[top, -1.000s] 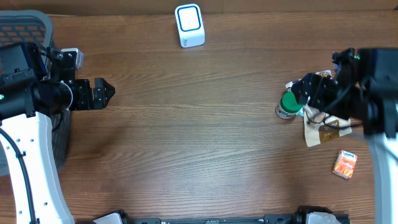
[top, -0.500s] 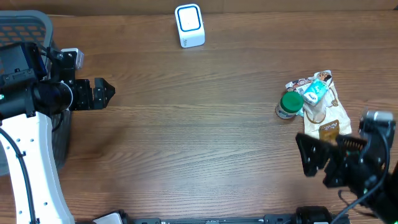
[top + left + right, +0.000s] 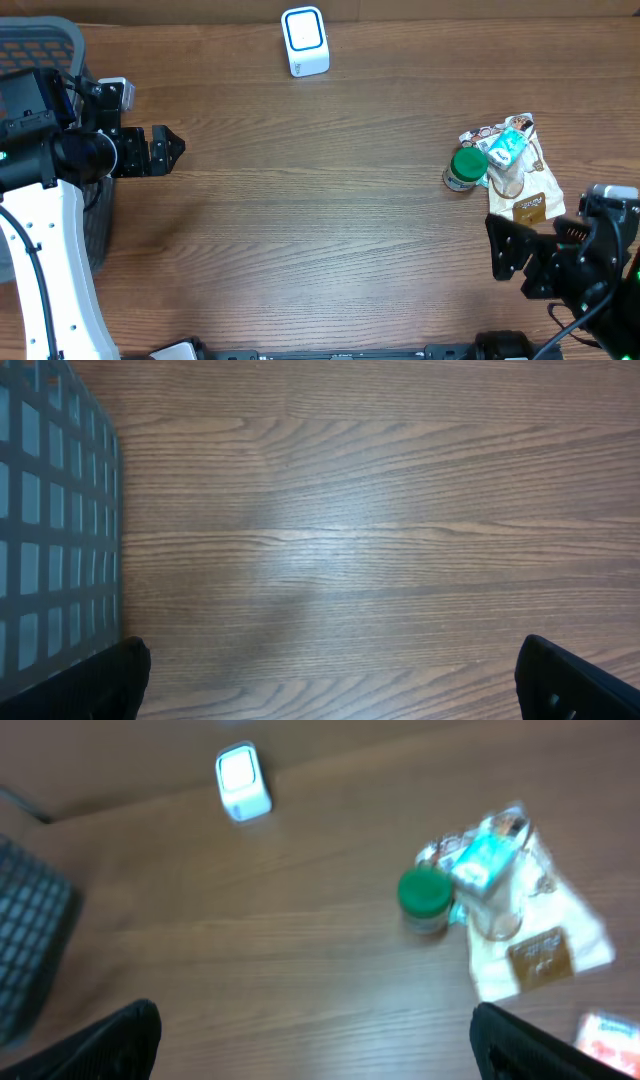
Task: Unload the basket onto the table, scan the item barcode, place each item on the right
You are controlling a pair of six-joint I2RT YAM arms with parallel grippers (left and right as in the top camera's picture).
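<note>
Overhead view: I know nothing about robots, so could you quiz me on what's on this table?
1. True or false: the right gripper holds the green-lidded jar.
2. The white scanner sits: A alone near the table's far edge; B on the jar; C in the right gripper.
3. Fill in: the grey basket stands beside the ___ arm.
Key: 1 false; 2 A; 3 left.
</note>
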